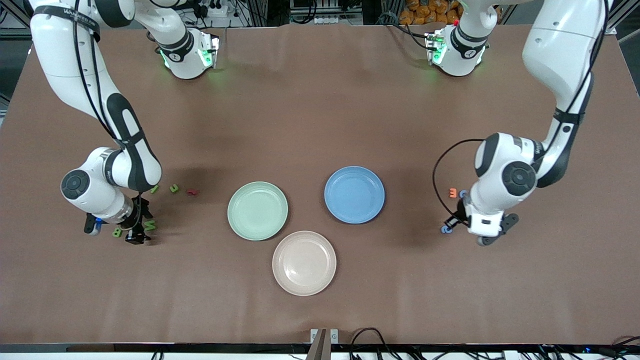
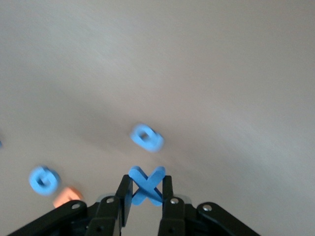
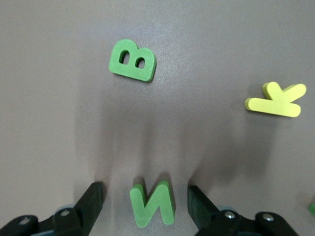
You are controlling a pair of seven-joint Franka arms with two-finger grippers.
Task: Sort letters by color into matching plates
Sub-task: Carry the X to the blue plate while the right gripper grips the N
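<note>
The left gripper (image 2: 146, 196) pinches a blue X (image 2: 145, 185), half hidden; the right gripper (image 3: 145, 199) gapes around a green N (image 3: 152, 203).

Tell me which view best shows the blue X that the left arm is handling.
The left wrist view: the blue X sits pinched between the left gripper fingers, its crossed strokes plain. In the front view the left arm's wrist hides it. The right wrist view shows only green and yellow letters.

Robot lab (cabling (image 1: 310, 15), covered table (image 1: 320, 110))
</note>
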